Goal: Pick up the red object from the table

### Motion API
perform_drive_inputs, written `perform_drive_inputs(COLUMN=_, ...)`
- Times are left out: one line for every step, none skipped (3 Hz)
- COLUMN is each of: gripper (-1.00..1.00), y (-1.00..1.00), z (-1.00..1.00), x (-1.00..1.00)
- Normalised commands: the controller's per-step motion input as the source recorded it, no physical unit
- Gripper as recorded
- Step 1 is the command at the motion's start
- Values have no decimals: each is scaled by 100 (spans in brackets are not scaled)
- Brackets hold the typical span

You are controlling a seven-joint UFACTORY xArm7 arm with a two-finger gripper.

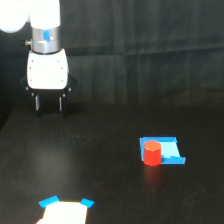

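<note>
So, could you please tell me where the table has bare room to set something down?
The table is bare between the gripper and the red object, and along the near right edge. It is crowded where the red object touches the blue piece, and near the white item.

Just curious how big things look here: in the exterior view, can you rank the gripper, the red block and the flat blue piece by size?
1. Gripper, clearly largest.
2. Flat blue piece.
3. Red block, smallest; it stands partly in front of the blue piece.

One exterior view looks slightly down across the table (100, 170) from moderately near.
</note>
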Motion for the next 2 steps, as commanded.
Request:
perform_drive_inputs(gripper=100, y=-26, z=-56, x=100)
perform_drive_inputs(gripper=87, y=-69, z=-19, x=100)
